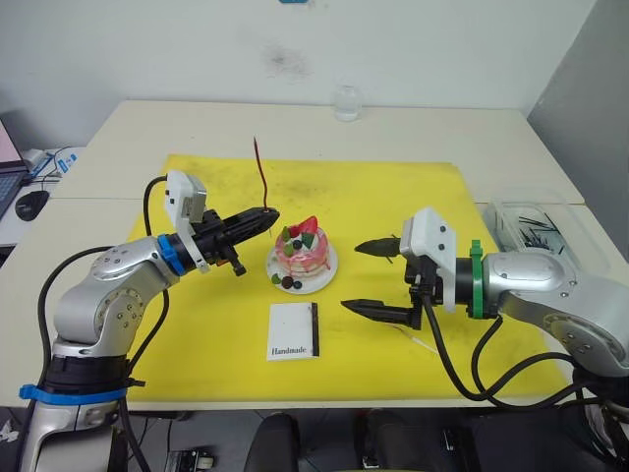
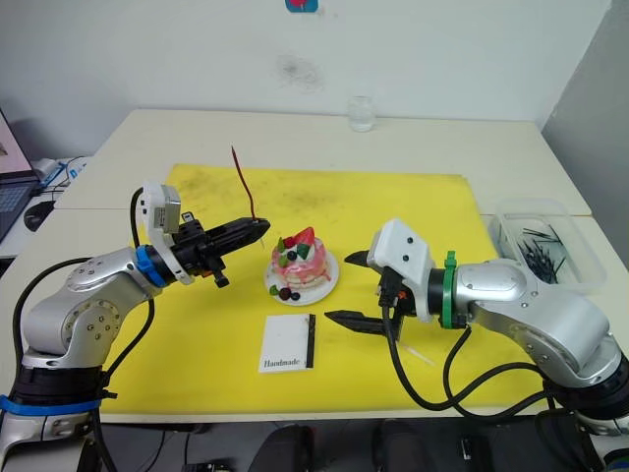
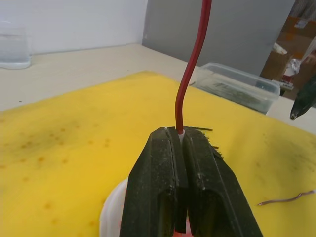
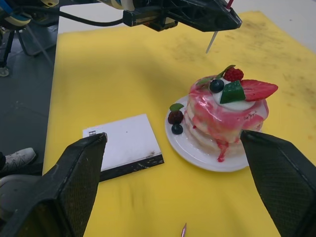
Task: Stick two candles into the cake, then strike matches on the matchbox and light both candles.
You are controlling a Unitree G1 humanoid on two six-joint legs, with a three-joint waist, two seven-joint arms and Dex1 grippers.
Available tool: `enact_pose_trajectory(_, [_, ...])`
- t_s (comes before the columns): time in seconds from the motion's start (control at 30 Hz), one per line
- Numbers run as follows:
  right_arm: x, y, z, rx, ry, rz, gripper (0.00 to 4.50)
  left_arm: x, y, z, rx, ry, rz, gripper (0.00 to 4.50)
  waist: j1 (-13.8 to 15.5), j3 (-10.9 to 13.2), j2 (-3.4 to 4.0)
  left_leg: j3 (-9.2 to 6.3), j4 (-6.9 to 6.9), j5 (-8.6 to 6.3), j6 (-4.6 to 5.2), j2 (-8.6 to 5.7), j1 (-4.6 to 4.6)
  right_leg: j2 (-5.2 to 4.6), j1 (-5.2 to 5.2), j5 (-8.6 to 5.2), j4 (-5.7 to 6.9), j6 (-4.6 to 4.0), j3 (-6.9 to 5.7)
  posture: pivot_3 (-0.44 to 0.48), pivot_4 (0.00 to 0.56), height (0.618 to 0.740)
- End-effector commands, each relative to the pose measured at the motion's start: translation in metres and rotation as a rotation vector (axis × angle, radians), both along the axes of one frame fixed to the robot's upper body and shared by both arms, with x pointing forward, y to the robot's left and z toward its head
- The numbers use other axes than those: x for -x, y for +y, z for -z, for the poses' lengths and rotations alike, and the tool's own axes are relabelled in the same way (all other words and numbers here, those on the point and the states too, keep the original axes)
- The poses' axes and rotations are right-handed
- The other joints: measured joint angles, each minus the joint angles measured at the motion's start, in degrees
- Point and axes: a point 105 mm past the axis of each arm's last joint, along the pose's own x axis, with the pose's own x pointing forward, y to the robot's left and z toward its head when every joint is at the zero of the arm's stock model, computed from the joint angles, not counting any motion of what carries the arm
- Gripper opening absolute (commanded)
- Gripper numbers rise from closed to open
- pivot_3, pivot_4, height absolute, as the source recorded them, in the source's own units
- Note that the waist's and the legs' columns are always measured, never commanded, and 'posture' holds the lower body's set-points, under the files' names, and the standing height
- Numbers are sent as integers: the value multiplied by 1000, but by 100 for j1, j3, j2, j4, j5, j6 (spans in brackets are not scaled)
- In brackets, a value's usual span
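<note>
I hold the thin, bendy red wax candle (image 1: pixel 260 177) low in my closed left gripper (image 1: pixel 267 216), near its whitish end, while my right gripper (image 1: pixel 371 277) is wide open and empty.

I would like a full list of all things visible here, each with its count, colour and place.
Red candle: one, red, held upright left of the cake.
Cake: one, pink, on a white plate, mat centre.
Matchbox: one, white, in front of the cake.
Matches: several, dark, in the clear tray at right.
Mat: one, yellow, on the table.
Glass: one, clear, table's far edge.
Left gripper: shut on the candle.
Right gripper: open, right of the cake.
</note>
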Motion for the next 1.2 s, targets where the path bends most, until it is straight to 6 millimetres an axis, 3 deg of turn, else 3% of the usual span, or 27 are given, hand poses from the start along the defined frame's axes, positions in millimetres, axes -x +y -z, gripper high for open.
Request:
enact_pose_trajectory(0.03, [5,5,-4,0,-44,-23,4489,0,-2,1,-28,-40,19,0,-3,0,0,-1,0,0,0,0,0,1,0,0,1,0,0,0,150,729])
enact_pose_trajectory(0.7, [6,7,-2,13,-54,-26,4489,-6,-15,16,4,-40,18,0,-9,0,0,-2,5,0,0,0,2,4,2,1,8,1,0,0,150,729])
enact_pose_trajectory(1.2, [6,5,0,20,-47,-19,4489,-10,-9,35,-63,-70,-23,0,-9,-1,0,-5,15,0,0,0,6,7,9,1,13,1,-3,0,150,729])
